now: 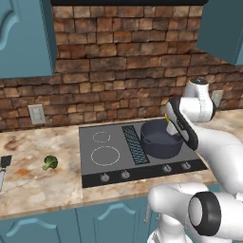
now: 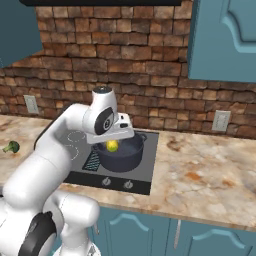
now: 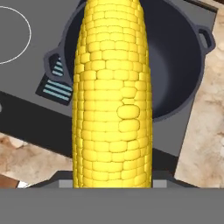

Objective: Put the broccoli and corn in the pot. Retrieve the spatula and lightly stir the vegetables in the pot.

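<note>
My gripper (image 2: 113,141) is shut on the corn (image 2: 113,145), a yellow cob that hangs just above the pot's (image 2: 122,154) open mouth. In the hand view the corn (image 3: 113,96) runs up the middle and hides the fingertips, with the pot (image 3: 177,57), dark and with nothing inside, right below it. The pot (image 1: 160,142) stands on the right burner. Out on the counter to the left of the stove lies the broccoli (image 1: 50,163) (image 2: 11,147). The spatula (image 1: 4,167) rests at the far left edge, black head up, partly cut off.
The dark cooktop (image 1: 111,154) has two free burner rings on its left and knobs along the front. A brick wall with outlets (image 1: 36,114) (image 2: 220,120) lies behind. Blue cabinets (image 2: 225,40) hang overhead. Marble counter (image 2: 200,175) extends right of the stove.
</note>
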